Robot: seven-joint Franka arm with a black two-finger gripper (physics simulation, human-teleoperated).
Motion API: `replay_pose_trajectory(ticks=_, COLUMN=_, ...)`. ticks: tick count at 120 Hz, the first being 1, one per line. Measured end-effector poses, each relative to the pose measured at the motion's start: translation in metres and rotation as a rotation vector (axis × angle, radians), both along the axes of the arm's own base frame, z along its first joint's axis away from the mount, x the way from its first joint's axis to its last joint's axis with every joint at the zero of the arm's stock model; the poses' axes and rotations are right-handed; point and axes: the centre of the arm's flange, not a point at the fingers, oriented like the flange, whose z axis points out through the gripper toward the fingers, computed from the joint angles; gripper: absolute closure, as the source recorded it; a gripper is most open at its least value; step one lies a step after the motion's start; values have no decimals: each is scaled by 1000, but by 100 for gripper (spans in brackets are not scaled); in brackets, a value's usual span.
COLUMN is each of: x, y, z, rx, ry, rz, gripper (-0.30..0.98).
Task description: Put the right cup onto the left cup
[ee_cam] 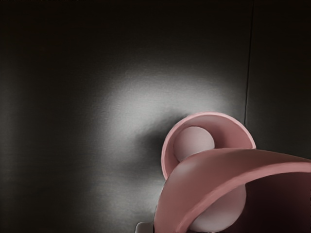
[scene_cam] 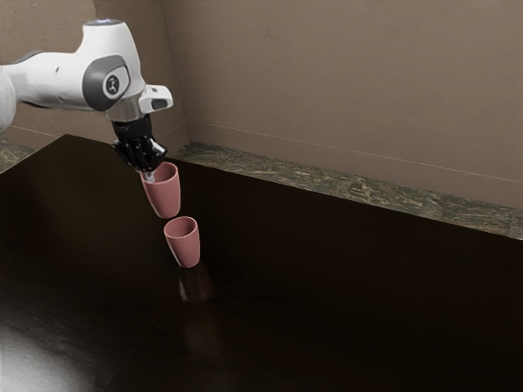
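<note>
- Pincer (scene_cam: 149, 175): closed on the rim wall of the held cup (scene_cam: 166, 198), gap down to about wall thickness as far as I can judge; inner contact is hard to see.
- Held cup: mouth up, looks lifted clear of the surface (scene_cam: 343, 286); no reflection beneath it like the other one has.
- Standing cup (scene_cam: 185, 245): upright on the surface, mouth open, presumably the target. Stack not made.
- Main risk: bad alignment. In the wrist view the held cup overlaps only part of the standing cup's mouth; in the exterior view its base sits toward the exterior view's left of that mouth. Lowering here probably lands base on rim and tips the standing cup.
- Clearance risk: base looks near the other rim's height, though depth is hard to judge. A sideways move without enough lift could clip the rim and shove the target.
- Grip risk: hold is on one side of the rim, so weight hangs off-centre; cup could swivel or tilt on contact and jam going in.
- Release risk: letting go before it seats may drop it crooked; a finger inside the mouth could drag the cup back up on retreat.
</note>
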Motion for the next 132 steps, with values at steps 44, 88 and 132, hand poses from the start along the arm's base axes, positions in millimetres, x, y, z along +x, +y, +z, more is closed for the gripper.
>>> replay_pose_trajectory(ticks=44, x=17, y=0, z=-41, rx=-21, ry=31, rz=-32, gripper=78)
replay_pose_trajectory(ticks=88, x=24, y=0, z=-66, rx=-38, ry=46, rz=-49, gripper=78)
replay_pose_trajectory(ticks=132, x=25, y=-2, z=-66, rx=-66, ry=32, rz=-52, gripper=26)
